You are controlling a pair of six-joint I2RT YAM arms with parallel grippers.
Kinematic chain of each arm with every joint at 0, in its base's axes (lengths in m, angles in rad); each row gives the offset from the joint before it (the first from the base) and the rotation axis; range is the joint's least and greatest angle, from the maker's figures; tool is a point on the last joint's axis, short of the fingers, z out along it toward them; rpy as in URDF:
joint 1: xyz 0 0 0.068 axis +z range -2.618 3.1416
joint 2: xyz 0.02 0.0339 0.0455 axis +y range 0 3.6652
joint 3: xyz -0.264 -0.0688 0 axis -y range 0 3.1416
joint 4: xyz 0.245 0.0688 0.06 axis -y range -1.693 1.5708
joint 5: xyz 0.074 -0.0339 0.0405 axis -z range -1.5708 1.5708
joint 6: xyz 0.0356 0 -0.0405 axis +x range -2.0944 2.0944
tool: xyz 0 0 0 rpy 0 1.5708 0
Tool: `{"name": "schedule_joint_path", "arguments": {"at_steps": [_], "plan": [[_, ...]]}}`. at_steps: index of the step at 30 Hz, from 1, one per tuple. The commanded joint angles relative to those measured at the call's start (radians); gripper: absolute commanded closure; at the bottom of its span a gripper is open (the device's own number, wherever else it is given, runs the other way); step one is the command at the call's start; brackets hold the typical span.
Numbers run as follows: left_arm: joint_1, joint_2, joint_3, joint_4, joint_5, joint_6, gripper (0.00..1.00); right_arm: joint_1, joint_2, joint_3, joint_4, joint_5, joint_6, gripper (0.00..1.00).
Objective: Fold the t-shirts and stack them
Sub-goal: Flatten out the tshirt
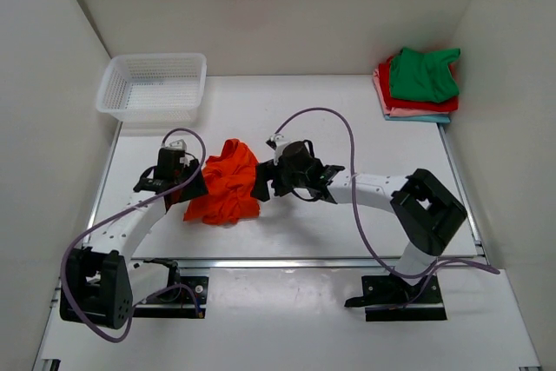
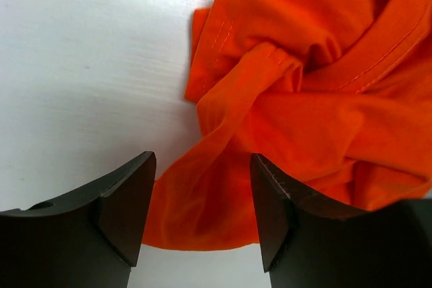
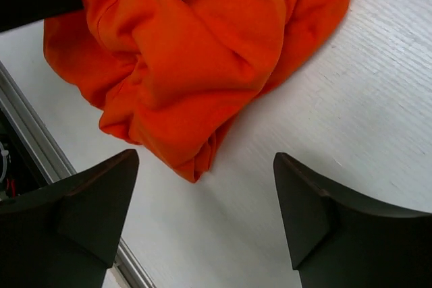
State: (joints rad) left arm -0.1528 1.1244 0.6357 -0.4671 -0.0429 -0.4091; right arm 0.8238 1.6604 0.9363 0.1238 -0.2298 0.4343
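A crumpled bright orange t-shirt [image 1: 228, 182] lies in a heap on the white table between my two grippers. My left gripper [image 1: 187, 187] is open at the shirt's left edge; in the left wrist view its jaws straddle a fold of the orange t-shirt [image 2: 304, 85] without closing on it. My right gripper [image 1: 261, 187] is open at the shirt's right side; in the right wrist view the orange t-shirt [image 3: 196, 52] lies just beyond the jaws, bare table between them. A stack of folded t-shirts [image 1: 419, 84], green on top over red, pink and light blue, sits at the far right.
A white plastic mesh basket [image 1: 152, 86] stands at the far left corner. White walls enclose the table on three sides. A metal rail [image 1: 304, 261] runs along the table's near edge.
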Motion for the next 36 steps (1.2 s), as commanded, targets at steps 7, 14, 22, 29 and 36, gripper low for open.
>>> {"name": "schedule_joint_path", "arguments": {"at_steps": [7, 14, 22, 29, 36], "plan": [[0.022, 0.072, -0.018, 0.09, 0.072, 0.001, 1.0, -0.029, 0.215, 0.208, 0.059, -0.147, -0.023, 0.83], [0.033, -0.021, 0.27, 0.012, 0.045, 0.038, 1.0, -0.135, 0.072, 0.377, -0.217, -0.084, -0.196, 1.0], [-0.005, -0.124, 0.649, -0.011, 0.135, 0.092, 1.0, -0.317, -0.367, 0.363, -0.366, 0.122, -0.322, 1.0], [-0.008, -0.205, 0.896, -0.008, 0.17, 0.072, 1.0, -0.376, -0.619, 0.447, -0.441, 0.188, -0.399, 0.99], [-0.007, -0.173, 0.903, 0.018, 0.212, 0.032, 1.0, -0.535, -0.562, 0.555, -0.451, -0.003, -0.381, 1.0]]}}
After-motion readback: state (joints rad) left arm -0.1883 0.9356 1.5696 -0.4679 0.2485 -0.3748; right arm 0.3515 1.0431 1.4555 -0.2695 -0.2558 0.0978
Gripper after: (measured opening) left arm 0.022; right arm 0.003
